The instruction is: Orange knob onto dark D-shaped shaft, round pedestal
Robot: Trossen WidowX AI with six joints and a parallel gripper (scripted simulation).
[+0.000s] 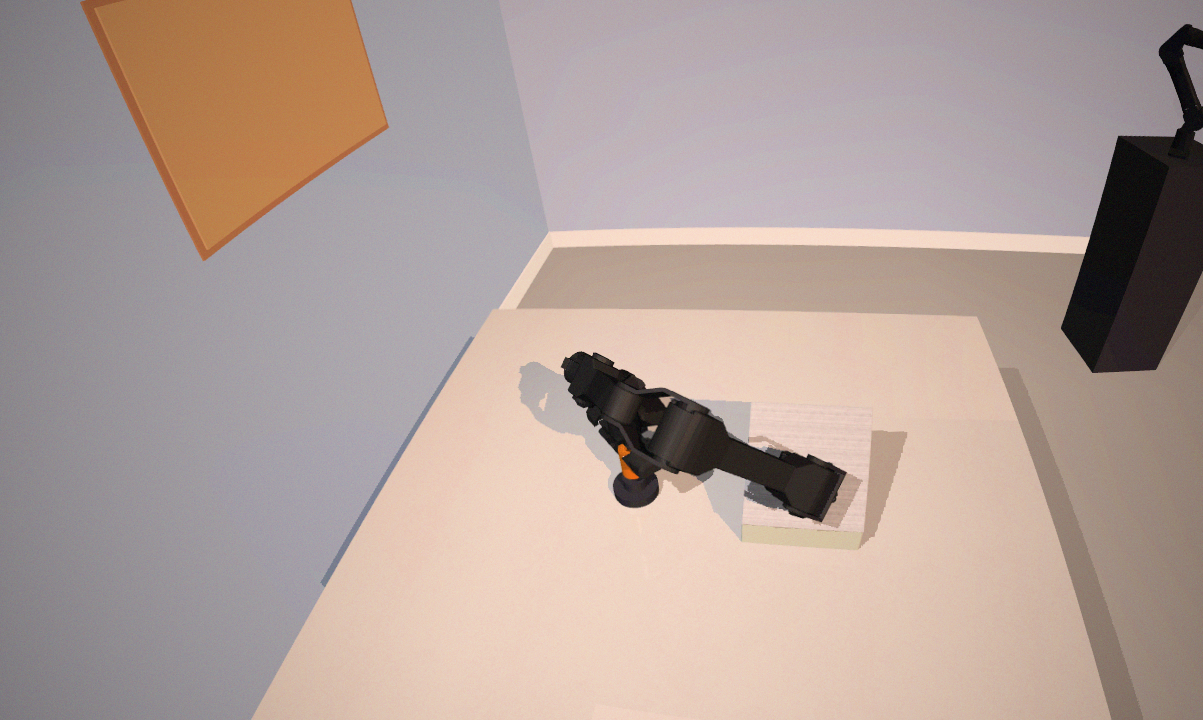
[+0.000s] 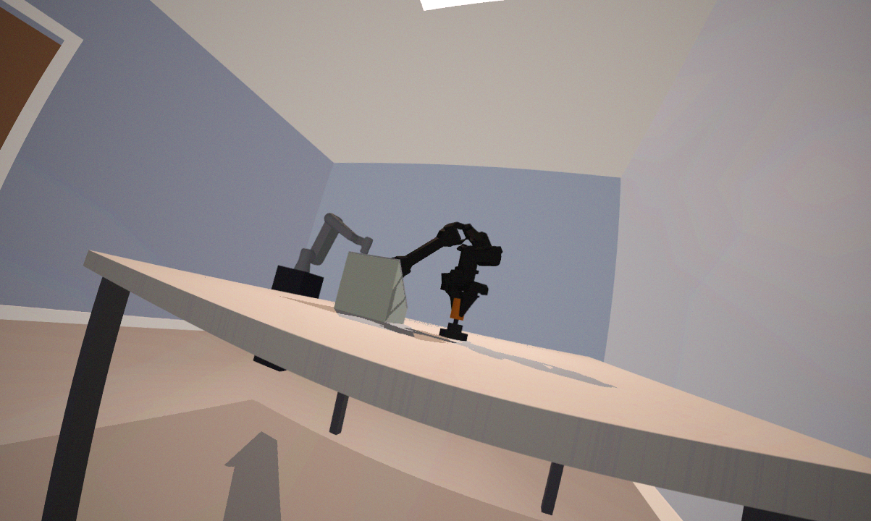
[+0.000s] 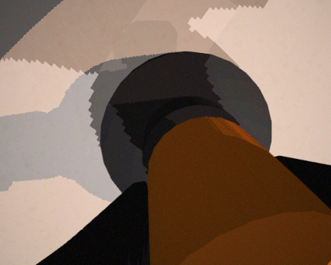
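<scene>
The orange knob (image 1: 624,464) (image 2: 456,308) (image 3: 210,191) is upright or nearly so, between the fingers of my gripper (image 2: 459,312) (image 3: 210,182). The gripper is shut on it. The knob is over the round dark pedestal (image 1: 635,497) (image 2: 453,334) (image 3: 243,88). In the exterior view a short length of the dark shaft (image 2: 455,322) shows between the knob's lower end and the pedestal, so the knob is not down on the pedestal. Whether the shaft's tip is inside the hole cannot be told. The knob hides the shaft in the wrist view, and both flat sides are hidden.
My arm's base stands on a pale box (image 1: 806,425) (image 2: 367,285) on the table (image 1: 462,573) (image 2: 554,414), beside the pedestal. A second arm stands beyond the table on a dark column (image 1: 1124,250) (image 2: 295,283). An orange panel (image 1: 238,107) hangs on the wall.
</scene>
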